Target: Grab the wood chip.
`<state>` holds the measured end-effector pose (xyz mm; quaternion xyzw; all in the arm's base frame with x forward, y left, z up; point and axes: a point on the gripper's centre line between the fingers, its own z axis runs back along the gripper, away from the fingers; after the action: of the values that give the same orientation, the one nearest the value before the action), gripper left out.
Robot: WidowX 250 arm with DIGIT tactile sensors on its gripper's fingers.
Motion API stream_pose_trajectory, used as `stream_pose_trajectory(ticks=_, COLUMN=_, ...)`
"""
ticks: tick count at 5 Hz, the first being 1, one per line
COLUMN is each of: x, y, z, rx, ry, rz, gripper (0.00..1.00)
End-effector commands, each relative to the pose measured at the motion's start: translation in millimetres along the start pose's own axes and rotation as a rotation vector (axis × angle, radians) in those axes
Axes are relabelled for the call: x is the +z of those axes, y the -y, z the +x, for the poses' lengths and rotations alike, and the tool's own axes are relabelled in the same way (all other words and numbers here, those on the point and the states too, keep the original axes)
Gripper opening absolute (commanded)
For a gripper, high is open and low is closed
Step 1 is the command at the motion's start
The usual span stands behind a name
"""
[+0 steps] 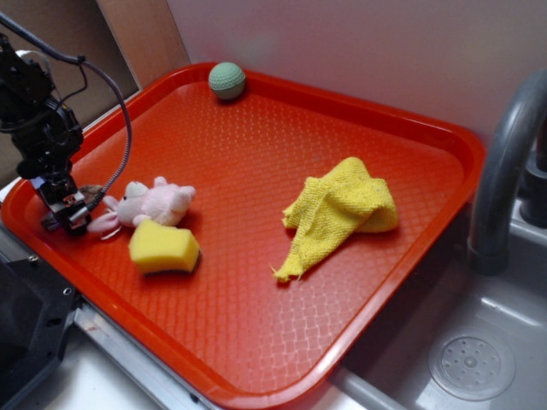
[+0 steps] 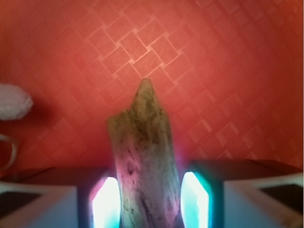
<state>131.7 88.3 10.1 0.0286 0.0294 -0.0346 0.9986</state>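
The wood chip (image 2: 145, 142) is a rough brown-grey sliver with a tapered tip pointing away from me. In the wrist view it fills the space between the two glowing pads of my gripper (image 2: 149, 192). The left pad touches it and the right pad sits against its other edge, so the gripper is shut on it. In the exterior view my gripper (image 1: 67, 215) is low over the left end of the red tray (image 1: 256, 282), just left of the pink plush toy (image 1: 154, 205). There the fingers mostly hide the chip.
A yellow sponge block (image 1: 162, 248) lies in front of the plush toy. A crumpled yellow cloth (image 1: 342, 209) sits right of centre and a green ball (image 1: 226, 79) at the tray's far rim. A grey faucet (image 1: 504, 171) and sink are at the right.
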Motion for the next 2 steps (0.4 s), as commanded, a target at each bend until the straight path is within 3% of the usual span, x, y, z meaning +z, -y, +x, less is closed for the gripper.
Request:
stream_pose_trajectory(ticks=1, x=72.2, y=-6.8, z=31.3, rx=0.143, ry=0.160, rz=-0.015, gripper=0.00)
stream_pose_trajectory(ticks=2, x=127.0, y=-1.2, z=65.4, rx=0.233, ry=0.219, rz=-0.004, gripper=0.00)
